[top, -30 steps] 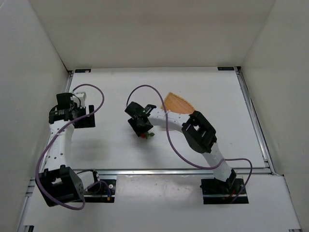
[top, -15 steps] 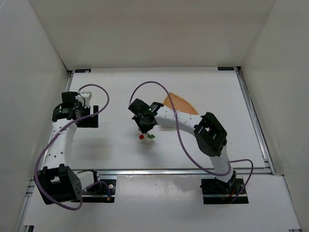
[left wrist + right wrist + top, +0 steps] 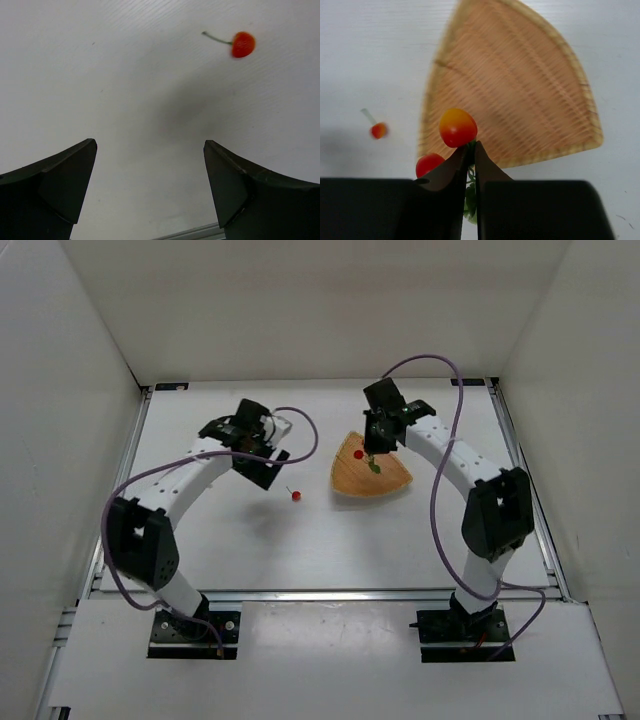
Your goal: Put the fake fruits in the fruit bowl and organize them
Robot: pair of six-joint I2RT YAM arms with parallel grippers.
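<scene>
The tan woven fruit bowl [image 3: 385, 478] lies right of the table's middle; it also shows in the right wrist view [image 3: 520, 90]. My right gripper [image 3: 372, 448] hangs over the bowl's left part, shut on the green stem of a sprig of red cherries [image 3: 457, 127], with a second berry [image 3: 428, 163] hanging lower and green leaves between the fingers. A single red cherry [image 3: 296, 496] with a thin stem lies on the table left of the bowl; it also shows in the left wrist view [image 3: 243, 44] and the right wrist view [image 3: 378, 130]. My left gripper [image 3: 262, 468] is open and empty, up and left of that cherry.
White walls enclose the table on three sides. An aluminium rail [image 3: 520, 470] runs along the right edge and another along the front. The left arm's purple cable [image 3: 305, 430] loops above the table near the loose cherry.
My right gripper lifted the cherry sprig and carried it right and back to above the bowl, leaving one cherry on the table. My left arm swung from the left side toward the middle.
</scene>
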